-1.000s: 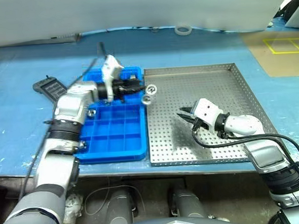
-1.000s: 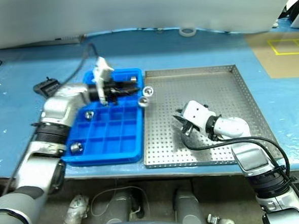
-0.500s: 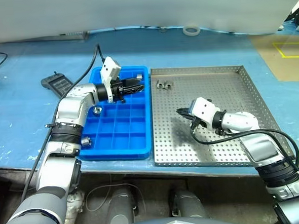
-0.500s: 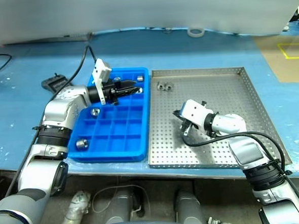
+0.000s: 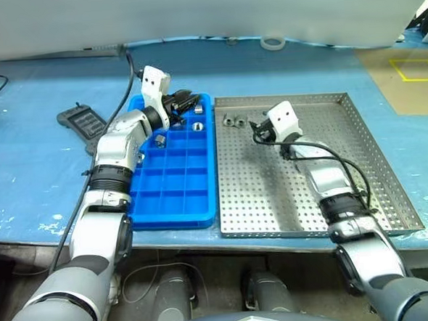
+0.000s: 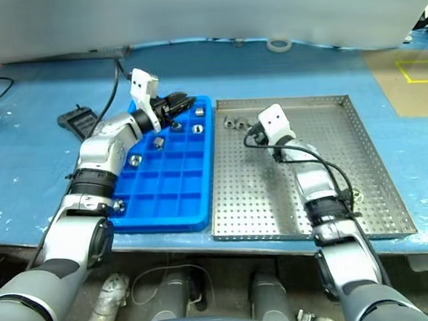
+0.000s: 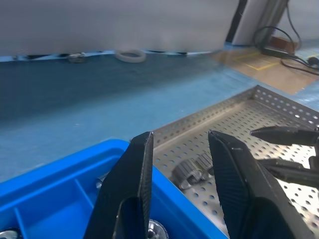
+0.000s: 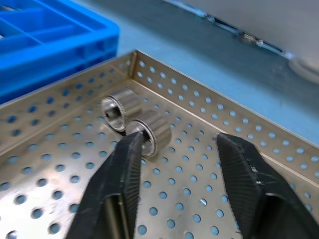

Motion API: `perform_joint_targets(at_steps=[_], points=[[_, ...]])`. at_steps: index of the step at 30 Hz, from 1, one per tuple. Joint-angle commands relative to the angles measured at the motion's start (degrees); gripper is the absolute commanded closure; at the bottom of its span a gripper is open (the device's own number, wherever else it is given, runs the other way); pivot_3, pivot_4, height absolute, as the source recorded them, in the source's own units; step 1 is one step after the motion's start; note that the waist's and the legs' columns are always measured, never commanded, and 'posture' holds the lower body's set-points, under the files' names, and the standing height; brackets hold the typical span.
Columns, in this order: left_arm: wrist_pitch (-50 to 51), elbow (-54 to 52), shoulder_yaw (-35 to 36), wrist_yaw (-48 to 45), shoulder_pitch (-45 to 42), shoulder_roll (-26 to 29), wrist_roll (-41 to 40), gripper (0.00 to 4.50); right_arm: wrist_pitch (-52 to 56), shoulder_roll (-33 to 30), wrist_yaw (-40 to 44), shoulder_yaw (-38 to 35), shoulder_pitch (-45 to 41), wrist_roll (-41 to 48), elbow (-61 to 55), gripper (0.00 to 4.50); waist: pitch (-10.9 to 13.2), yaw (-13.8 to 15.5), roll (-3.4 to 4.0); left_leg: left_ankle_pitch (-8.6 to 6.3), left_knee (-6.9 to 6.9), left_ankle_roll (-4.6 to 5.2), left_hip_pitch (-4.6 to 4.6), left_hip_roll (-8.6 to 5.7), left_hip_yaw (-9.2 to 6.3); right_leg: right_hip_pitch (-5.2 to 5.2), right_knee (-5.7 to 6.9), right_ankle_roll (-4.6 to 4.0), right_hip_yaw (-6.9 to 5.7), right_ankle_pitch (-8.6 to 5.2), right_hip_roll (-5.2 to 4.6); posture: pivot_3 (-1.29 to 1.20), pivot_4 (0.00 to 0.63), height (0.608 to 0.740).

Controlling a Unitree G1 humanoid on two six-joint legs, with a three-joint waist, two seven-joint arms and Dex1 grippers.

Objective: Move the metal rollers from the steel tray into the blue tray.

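Right end effector (image 8: 174, 164): its two black fingers stand apart with nothing between them, low over the floor of the steel tray.
Left end effector (image 5: 185, 100): poised over the far end of the blue tray. In the left wrist view its fingers (image 7: 130, 199) show a gap between them and grip nothing; how far they are parted is hard to judge.
Steel tray (image 5: 345, 160): large square grey metal tray with a perforated floor and low raised rims, lying on the desk under the right end effector.
Metal rollers in the steel tray (image 8: 137, 124): two small short silvery cylinders with central holes, side by side and touching, near the tray's far corner on the blue-tray side; they lie just ahead of the right end effector's fingertips, close to one finger (image 8: 122, 179).
Blue tray (image 5: 174, 199): bright blue rectangular plastic tray with a grid of small square compartments, just beside the steel tray, on the left end effector's side.
Metal rollers in the blue tray (image 6: 198, 129): several, each in its own compartment, mostly in the far rows below and beside the left end effector.
Desk (image 5: 41, 178): blue-covered surface carrying both trays.
Black handheld remote (image 5: 81, 121): on the desk, beside the left arm, away from the trays.
White tape roll (image 5: 268, 42): at the far edge of the desk, well apart from both end effectors.
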Motion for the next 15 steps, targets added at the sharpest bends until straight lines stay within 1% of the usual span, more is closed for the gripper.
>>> perform_joint_targets(at_steps=[1, 4, 9, 12, 15], points=[[-1.72, 0.37, 1.92, 3.73, -1.61, -0.63, 0.27, 2.69, -6.79, 0.84, -3.58, -2.29, -8.5, -0.12, 13.77, 0.98, 0.0, -0.22, 0.0, 0.0, 0.02, 0.01, -0.1, 0.0, 0.0, -0.12, 0.02, 0.0, 0.0, 0.0, 0.0, -0.09, 0.15, 0.74], [-1.43, 0.07, 2.28, 5.47, -1.24, -0.91, 0.31, 2.69, -10.26, 1.2, -5.9, -1.79, -15.78, -1.67, 26.01, 0.01, 0.0, -0.29, -0.01, 0.0, 0.13, 0.01, -0.43, -0.01, 0.0, -0.47, 0.33, -0.03, -0.01, 0.02, -0.04, -0.07, 0.15, 0.74], [-0.24, -3.15, 2.07, 6.63, 1.09, -1.34, -0.26, 2.69, -14.66, 2.43, -3.95, -1.53, -22.13, -2.51, 35.95, 0.01, 0.0, -0.16, -0.01, 0.01, 0.19, 0.01, -0.6, 0.04, 0.0, -0.65, 0.56, -0.05, -0.09, 0.01, -0.06, -0.04, 0.15, 0.74], [0.86, -4.84, 2.38, 7.39, 2.17, -1.49, -0.53, 2.69, -16.7, 3.32, -1.54, -1.27, -23.72, -2.88, 38.43, 0.01, 0.0, 0.2, -0.01, -0.01, 0.28, 0.05, -0.73, 0.05, 0.0, -0.74, 0.63, -0.05, -0.11, 0.01, -0.06, -0.03, 0.15, 0.74], [2.6, -7.2, 2.8, 7.45, 3.35, -1.39, -1.3, 2.69, -17.64, 3.9, 1.85, -3.1, -25.8, -1.14, 39.71, 0.01, 0.0, 0.38, 0.0, -0.02, 0.45, 0.11, -0.88, 0.06, -0.01, -0.88, 0.76, -0.05, -0.11, 0.01, -0.09, -0.03, 0.15, 0.74]])
